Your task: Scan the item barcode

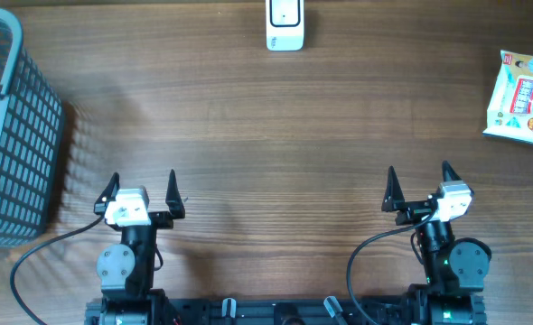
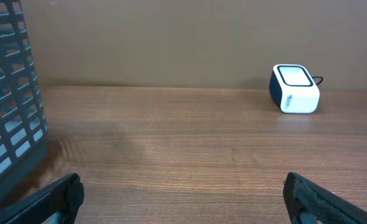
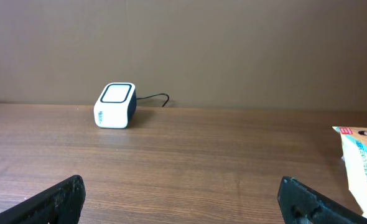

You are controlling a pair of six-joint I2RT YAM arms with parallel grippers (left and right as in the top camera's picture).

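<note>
A grey slatted basket (image 1: 18, 135) sat at the desk's (image 1: 248, 126) nine o'clock edge. Near seven o'clock, the left tool (image 1: 142, 177) had its jaws spread wide and held nothing. The white barcode scanner (image 1: 285, 25) stood at twelve o'clock by the far edge. The right tool (image 1: 418, 169), near five o'clock, was equally wide and empty. The item, seemingly a printed snack packet (image 1: 522, 97), lay flat at two o'clock, well apart from both tools.

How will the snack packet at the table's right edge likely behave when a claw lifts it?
The snack packet looks like a thin printed pouch, so probably light and floppy. Its smooth-looking film may slip. It lies flat on the table, so rolling seems unlikely.
</note>
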